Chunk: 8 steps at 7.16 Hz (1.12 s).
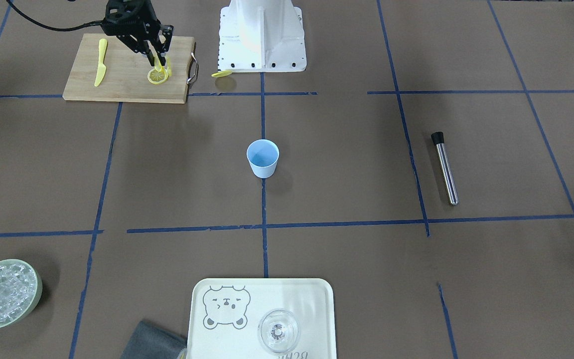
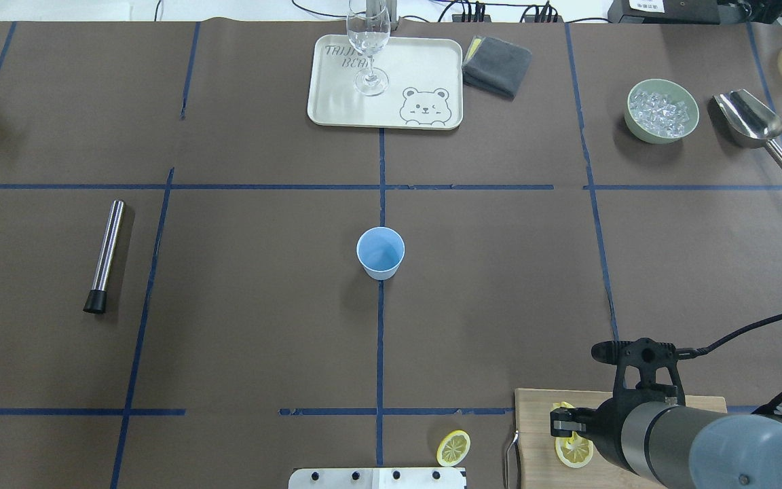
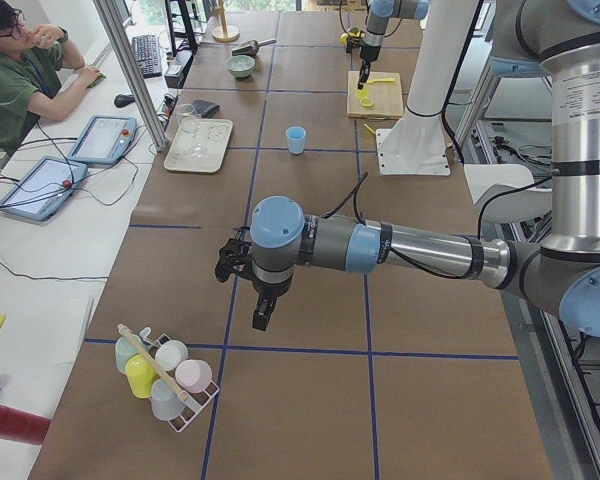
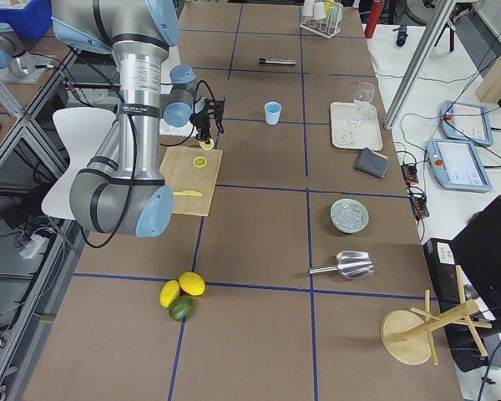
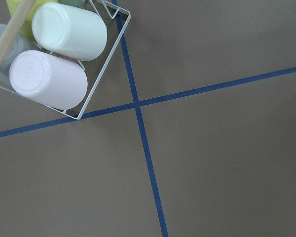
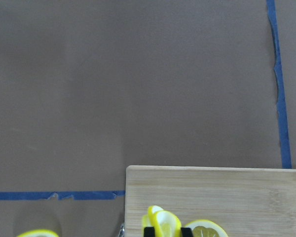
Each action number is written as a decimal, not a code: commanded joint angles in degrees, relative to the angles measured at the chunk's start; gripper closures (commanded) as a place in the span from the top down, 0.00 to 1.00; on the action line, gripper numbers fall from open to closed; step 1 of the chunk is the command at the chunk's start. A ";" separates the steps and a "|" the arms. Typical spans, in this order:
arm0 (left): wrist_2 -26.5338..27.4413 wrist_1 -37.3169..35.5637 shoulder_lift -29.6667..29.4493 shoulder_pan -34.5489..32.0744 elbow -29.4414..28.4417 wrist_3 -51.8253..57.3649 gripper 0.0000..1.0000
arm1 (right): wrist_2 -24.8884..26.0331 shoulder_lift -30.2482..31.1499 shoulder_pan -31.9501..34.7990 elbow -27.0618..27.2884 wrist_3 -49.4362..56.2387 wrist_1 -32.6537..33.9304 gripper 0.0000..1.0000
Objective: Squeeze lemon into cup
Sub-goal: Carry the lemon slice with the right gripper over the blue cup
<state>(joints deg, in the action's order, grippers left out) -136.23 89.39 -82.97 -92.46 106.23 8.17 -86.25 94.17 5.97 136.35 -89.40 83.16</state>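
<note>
The light-blue cup (image 1: pixel 262 158) stands upright at the table's middle, also in the overhead view (image 2: pixel 381 252). My right gripper (image 1: pixel 160 64) hangs over the wooden cutting board (image 1: pixel 117 87), shut on a lemon slice (image 6: pixel 163 224) that is bent between its fingertips. A second slice (image 1: pixel 157 76) lies flat on the board just below the gripper. A third slice (image 2: pixel 453 448) lies on the table beside the board. My left gripper (image 3: pixel 261 312) shows only in the exterior left view, far from the cup; it is open.
A yellow knife (image 1: pixel 100 62) lies on the board. A steel muddler (image 1: pixel 445 167) lies on the robot's left. A tray (image 1: pixel 217 319) with a clear glass (image 1: pixel 278 330), a grey cloth (image 1: pixel 150 344) and a bowl of ice (image 1: pixel 3 293) sit at the far edge. A cup rack (image 5: pixel 64 54) is below the left wrist.
</note>
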 commanded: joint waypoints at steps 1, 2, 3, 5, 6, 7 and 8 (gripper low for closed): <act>0.00 0.00 0.00 0.08 -0.15 0.00 1.00 | -7.14 -9.82 7.18 -0.20 3.41 9.42 0.06; 0.00 0.00 0.00 0.09 -0.32 0.00 1.00 | -8.05 -15.36 8.87 -0.81 5.27 15.31 0.06; 0.00 0.00 0.00 0.09 -0.41 -0.09 1.00 | -8.14 -20.73 10.10 -1.34 7.11 20.50 0.06; 0.00 0.00 -0.35 0.09 -0.76 0.00 1.00 | -10.84 -30.48 14.48 -7.28 8.27 24.67 0.06; 0.00 0.00 -0.44 0.09 -0.76 0.00 1.00 | -11.74 -34.62 16.77 -11.41 9.15 24.68 0.06; 0.00 0.00 -0.44 0.17 -0.76 -0.09 1.00 | -11.83 -39.19 18.80 -16.33 11.16 24.68 0.06; 0.00 0.00 -0.44 0.17 -0.76 0.00 1.00 | -11.92 -43.67 20.38 -21.86 11.26 24.42 0.06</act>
<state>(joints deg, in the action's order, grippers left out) -136.23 89.39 -83.37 -92.32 105.49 8.14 -97.87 56.10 24.11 120.90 -79.00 107.66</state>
